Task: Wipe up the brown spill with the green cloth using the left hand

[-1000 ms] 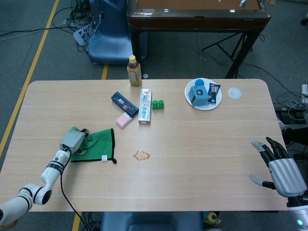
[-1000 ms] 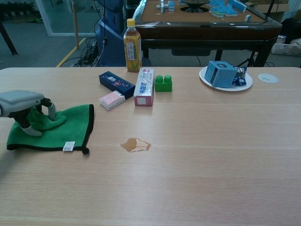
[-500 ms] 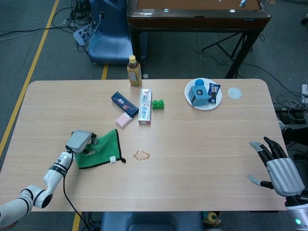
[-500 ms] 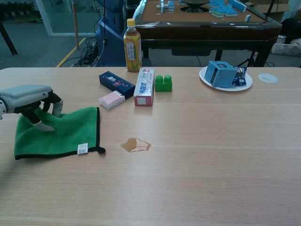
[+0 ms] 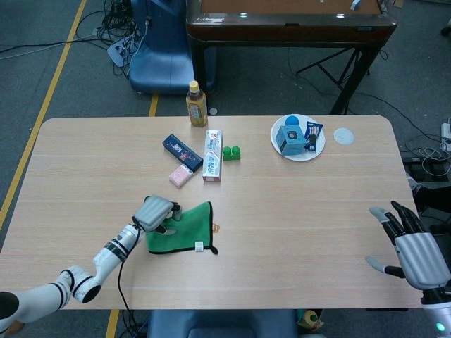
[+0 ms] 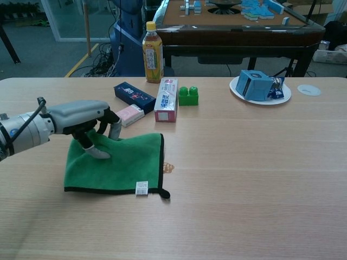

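Cloth [image 6: 122, 161] lies mostly over the brown spill [image 6: 168, 168]; we hold it with our left hand [image 6: 87, 122], fingers curled down. Our right hand [image 5: 416, 250] hangs spread.

Before me lies a pale wooden tabletop [image 5: 296, 211] on a grey floor [image 5: 49, 77] marked with yellow lines [image 5: 42, 105]. Beyond it stand a dark brown table [image 5: 289, 28], a blue chair [image 5: 158, 63] and tangled cables [image 5: 120, 24].

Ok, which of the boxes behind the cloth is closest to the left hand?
The small pink box, just beyond the left hand; the dark blue box and toothpaste box lie farther back.
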